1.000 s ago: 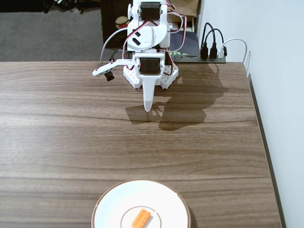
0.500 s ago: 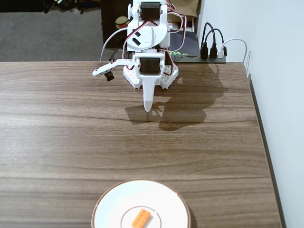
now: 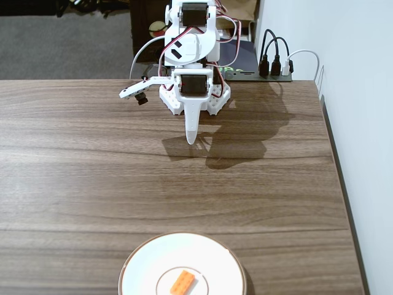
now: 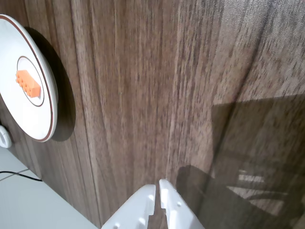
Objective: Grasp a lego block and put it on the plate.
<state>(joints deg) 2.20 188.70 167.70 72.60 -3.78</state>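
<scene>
So the gripper is what we look at first: in the fixed view it hangs as one white point over the far part of the table, aimed down at the wood, and in the wrist view its two white fingertips sit pressed together with just a thin seam between them, so we'd call it closed with nothing in it. Above it the white arm is folded up tight at the back edge, red and white wires looping around the servos, and a small side piece with a dark lens sticks out to the left in the fixed view. The arm throws a dark shadow onto the wood just to the right of the gripper. Moving out from there it's a long stretch of bare walnut-looking grain. At the near edge of the fixed view we see the plate, white with a thin brown rim, partly cut off by the frame. The lego block lies flat inside the plate's raised inner ring, studs up, turned a bit diagonal, well apart from the gripper. The wrist view shows the same: the orange brick sits in the centre of the plate at the left edge.
</scene>
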